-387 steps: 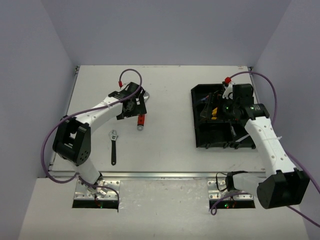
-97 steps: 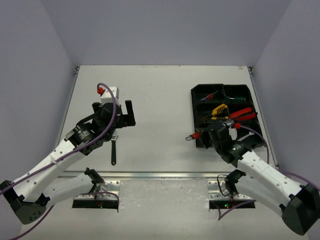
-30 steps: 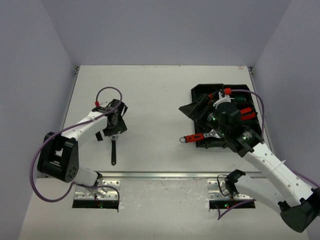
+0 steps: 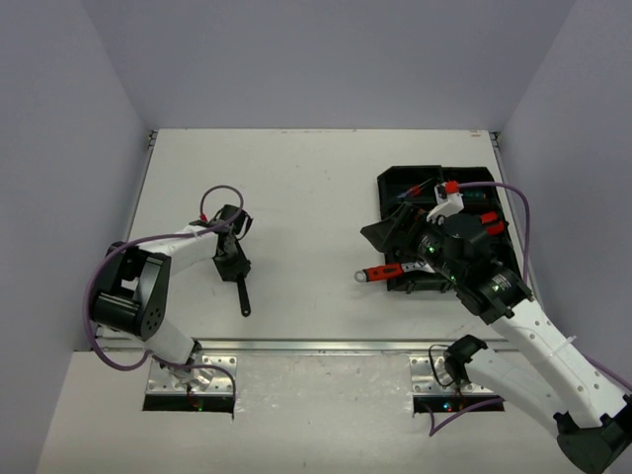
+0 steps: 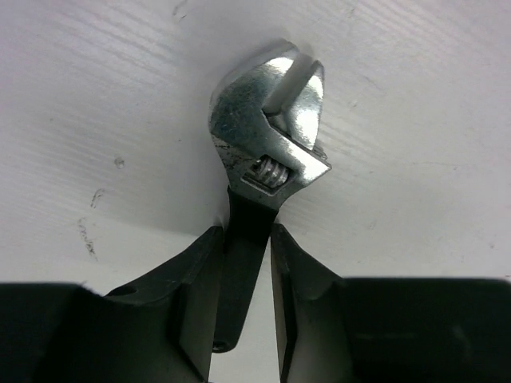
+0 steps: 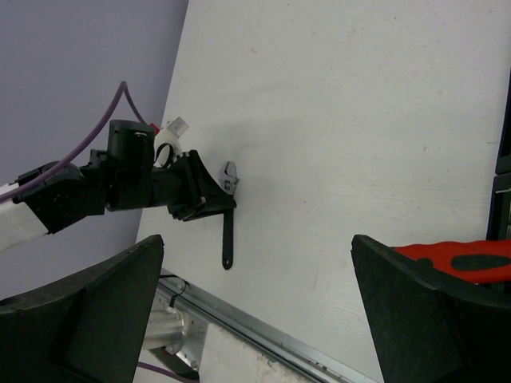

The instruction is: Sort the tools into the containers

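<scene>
- Organiser tray (image 4: 395, 183), at the right of the worktop (image 4: 316, 168): compartments mostly hidden under the right arm.
- Right gripper (image 4: 388, 232): jaws wide apart, holding nothing, at the tray's left edge.
- Red-handled wrench (image 4: 380, 273): sticks out past the tray's near-left corner.
- Left gripper (image 5: 243, 239): jaws clamped on the black handle of the adjustable wrench (image 5: 267, 144), well apart from the tray, open worktop between.

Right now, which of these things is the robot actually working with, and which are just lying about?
In the job:
black-handled wrench, clamped in the left gripper
red-handled wrench, at the tray's edge
black organiser tray
right gripper, open, near that wrench

Just there:
purple cables
metal mounting plates
</scene>
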Action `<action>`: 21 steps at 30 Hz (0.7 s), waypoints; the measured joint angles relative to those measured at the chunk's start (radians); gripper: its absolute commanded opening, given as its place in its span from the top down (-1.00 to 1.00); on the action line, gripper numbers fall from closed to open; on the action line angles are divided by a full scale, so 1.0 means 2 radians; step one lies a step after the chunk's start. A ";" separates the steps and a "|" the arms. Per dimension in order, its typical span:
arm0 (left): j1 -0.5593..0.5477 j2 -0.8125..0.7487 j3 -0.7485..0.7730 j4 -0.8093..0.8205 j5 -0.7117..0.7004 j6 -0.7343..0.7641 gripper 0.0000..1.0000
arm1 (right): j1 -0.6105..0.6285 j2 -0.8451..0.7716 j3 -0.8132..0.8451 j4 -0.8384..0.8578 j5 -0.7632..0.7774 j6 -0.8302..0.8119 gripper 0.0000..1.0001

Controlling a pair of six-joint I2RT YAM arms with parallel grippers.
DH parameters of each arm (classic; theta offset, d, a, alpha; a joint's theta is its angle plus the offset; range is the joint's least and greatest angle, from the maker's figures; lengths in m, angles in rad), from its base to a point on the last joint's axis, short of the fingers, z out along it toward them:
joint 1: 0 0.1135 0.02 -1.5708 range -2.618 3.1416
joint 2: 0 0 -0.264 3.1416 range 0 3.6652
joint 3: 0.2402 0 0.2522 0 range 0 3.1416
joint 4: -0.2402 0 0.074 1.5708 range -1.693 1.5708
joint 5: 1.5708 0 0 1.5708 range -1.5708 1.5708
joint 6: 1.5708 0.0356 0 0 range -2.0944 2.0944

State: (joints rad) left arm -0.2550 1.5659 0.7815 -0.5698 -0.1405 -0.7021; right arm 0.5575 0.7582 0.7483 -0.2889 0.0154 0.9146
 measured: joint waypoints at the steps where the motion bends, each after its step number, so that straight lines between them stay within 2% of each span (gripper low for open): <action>1: 0.000 0.000 -0.001 0.004 0.004 0.001 0.47 | 0.000 0.000 0.000 0.000 0.000 0.000 -0.98; 4: 0.001 -0.003 -0.004 0.022 0.018 0.005 0.32 | 0.000 0.000 0.000 0.000 0.000 0.000 -0.98; 6: 0.001 -0.004 -0.005 0.034 0.028 0.009 0.32 | 0.000 0.000 0.000 0.000 0.000 -0.001 -0.98; 14: 0.001 0.022 -0.001 0.088 0.071 0.021 0.46 | -0.003 0.001 0.000 0.000 0.000 -0.002 -0.98; 18: 0.001 0.029 0.007 0.102 0.083 0.023 0.84 | -0.003 0.002 0.000 0.000 -0.001 -0.002 -0.98; 21: 0.001 0.030 0.009 0.108 0.088 0.030 0.95 | -0.004 0.000 0.000 0.000 -0.001 -0.002 -0.98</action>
State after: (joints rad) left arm -0.2539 1.6260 0.7990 -0.3546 0.0348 -0.6428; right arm 0.5496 0.7591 0.7479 -0.2893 0.0128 0.9115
